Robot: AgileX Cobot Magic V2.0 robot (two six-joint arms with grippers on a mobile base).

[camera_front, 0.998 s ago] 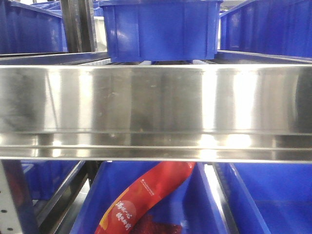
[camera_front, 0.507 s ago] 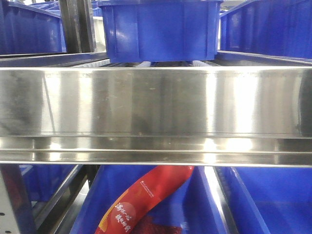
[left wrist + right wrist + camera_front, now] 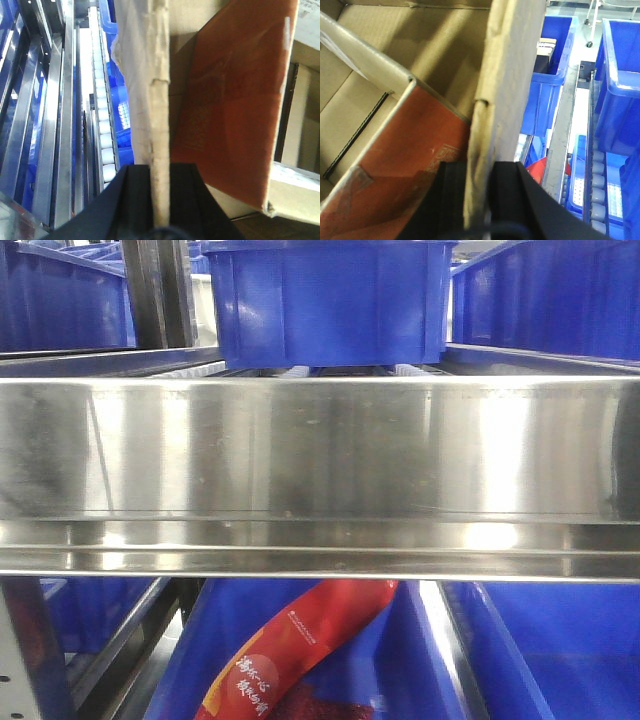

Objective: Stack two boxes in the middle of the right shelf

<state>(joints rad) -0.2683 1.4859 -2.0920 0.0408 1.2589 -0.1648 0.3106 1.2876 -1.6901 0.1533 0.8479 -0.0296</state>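
Carton wall (image 3: pixel 155 125), pinched between left claw (image 3: pixel 160 200) and right claw (image 3: pixel 480 200) fingers, may tear under load.

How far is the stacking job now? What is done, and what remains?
Done: both grippers have gripped the box. The left gripper is shut on one wall of the box, the right gripper on the opposite wall. In hand: the box is carried. Left: no box shows behind the shelf rail, so placing and stacking both remain.
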